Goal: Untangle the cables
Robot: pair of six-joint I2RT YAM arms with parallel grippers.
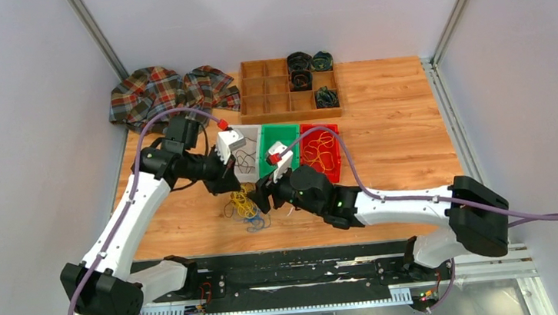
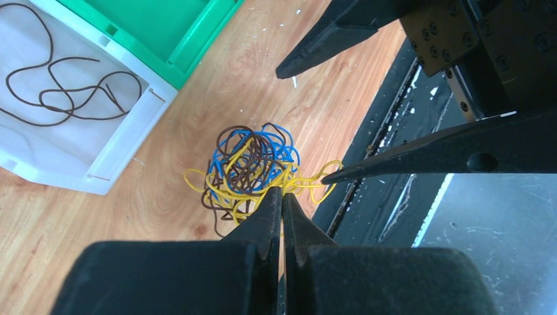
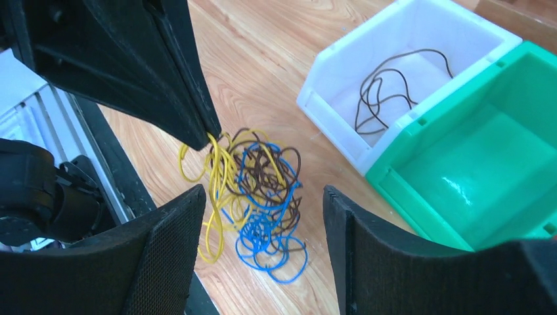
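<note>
Clump of cables [image 2: 249, 157] partly behind left pincer [image 2: 282, 193]

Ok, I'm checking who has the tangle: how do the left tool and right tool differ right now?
The left tool is shut; the right tool is open, jaws wide apart. The left tool pinches yellow loops at the edge of the cables; the right tool holds nothing. Both are black and point at the same clump.

The left arm [image 1: 123, 219] and right arm [image 1: 400, 204] have white shells, black joints, a trailing purple hose [image 1: 133, 183], red caps [image 1: 222, 123] by the wrists, black wedge-shaped tool fingers [image 3: 374, 262]
</note>
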